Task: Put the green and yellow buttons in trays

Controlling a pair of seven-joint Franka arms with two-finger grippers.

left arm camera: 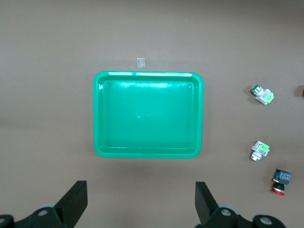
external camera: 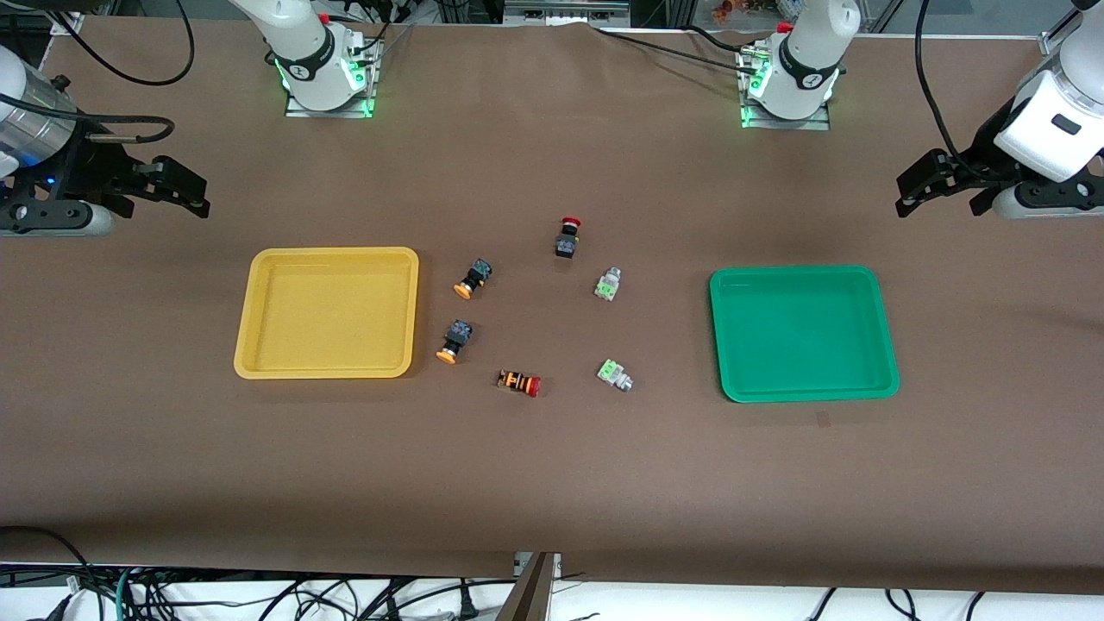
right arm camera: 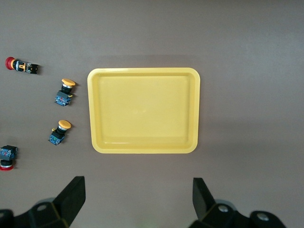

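Note:
Two yellow-capped buttons [external camera: 473,279] [external camera: 453,341] lie beside the empty yellow tray [external camera: 328,312]. Two green-capped buttons [external camera: 609,284] [external camera: 613,373] lie mid-table, toward the empty green tray [external camera: 802,332]. My left gripper [external camera: 936,203] is open and empty, up in the air past the green tray at the left arm's end. Its wrist view shows the green tray [left arm camera: 148,114] and both green buttons [left arm camera: 262,95] [left arm camera: 260,150]. My right gripper [external camera: 203,197] is open and empty, above the table at the right arm's end. Its wrist view shows the yellow tray [right arm camera: 144,110] and both yellow buttons [right arm camera: 64,91] [right arm camera: 59,131].
A black button with a red cap [external camera: 567,237] lies farther from the front camera than the others. An orange-and-black striped button with a red cap [external camera: 519,382] lies on its side between the nearer yellow and green buttons. Brown cloth covers the table.

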